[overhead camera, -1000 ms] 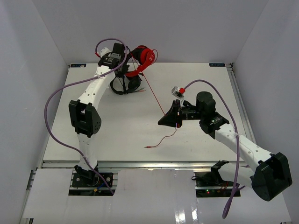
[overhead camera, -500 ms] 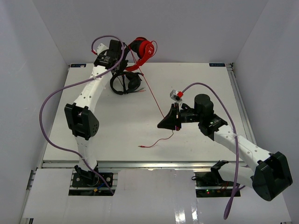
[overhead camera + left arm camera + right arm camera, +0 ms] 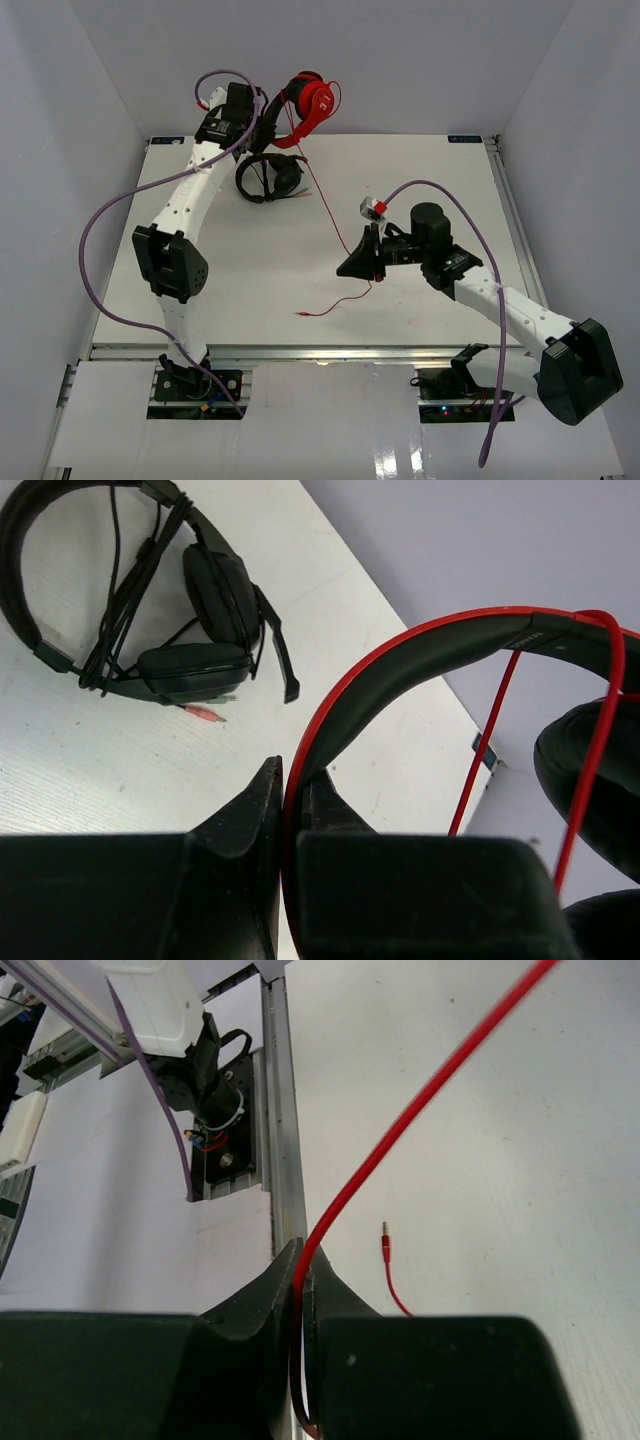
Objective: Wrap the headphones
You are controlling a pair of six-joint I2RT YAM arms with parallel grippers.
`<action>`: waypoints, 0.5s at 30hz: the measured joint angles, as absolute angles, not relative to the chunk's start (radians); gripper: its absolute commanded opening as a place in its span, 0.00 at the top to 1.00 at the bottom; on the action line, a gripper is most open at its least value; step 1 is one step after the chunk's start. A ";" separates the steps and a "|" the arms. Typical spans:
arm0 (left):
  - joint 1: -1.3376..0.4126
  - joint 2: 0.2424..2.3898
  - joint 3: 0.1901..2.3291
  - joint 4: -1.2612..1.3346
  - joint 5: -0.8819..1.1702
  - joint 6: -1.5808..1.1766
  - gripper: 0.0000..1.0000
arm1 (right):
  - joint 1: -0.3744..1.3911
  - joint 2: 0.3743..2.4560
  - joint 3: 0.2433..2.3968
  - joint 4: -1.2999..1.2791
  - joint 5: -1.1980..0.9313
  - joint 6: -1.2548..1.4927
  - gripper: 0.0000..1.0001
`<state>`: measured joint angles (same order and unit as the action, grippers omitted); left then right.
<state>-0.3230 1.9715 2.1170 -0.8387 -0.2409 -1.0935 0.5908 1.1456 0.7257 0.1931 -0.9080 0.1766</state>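
The red headphones (image 3: 312,100) hang aloft, their thin cable (image 3: 325,197) slanting down taut.

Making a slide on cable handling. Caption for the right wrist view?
Right gripper pinching the red cable, its plug lying on the white table.

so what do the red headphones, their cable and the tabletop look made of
Red headphones: probably hard plastic, glossy, judging by highlights on the earcup; the headband's black lining looks matte and padded.
Cable: thin smooth jacket, likely rubber or soft plastic, since it curves freely.
Tabletop: white, matte, faintly grained, maybe painted wood or laminate; hard to tell which.
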 measured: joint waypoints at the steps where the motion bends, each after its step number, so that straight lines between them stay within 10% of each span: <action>1: -0.316 1.947 2.097 -0.827 -0.215 -1.076 1.00 | 0.577 1.146 0.721 0.188 -0.908 0.162 0.92; 15: -0.226 1.293 1.693 -0.593 0.338 -0.785 1.00 | 0.429 1.276 0.751 0.092 -0.858 -0.067 0.92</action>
<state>-0.2261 1.2929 1.6931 -0.5931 0.3384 -0.7850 0.4291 1.2757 0.7508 0.0918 -0.8580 -0.0673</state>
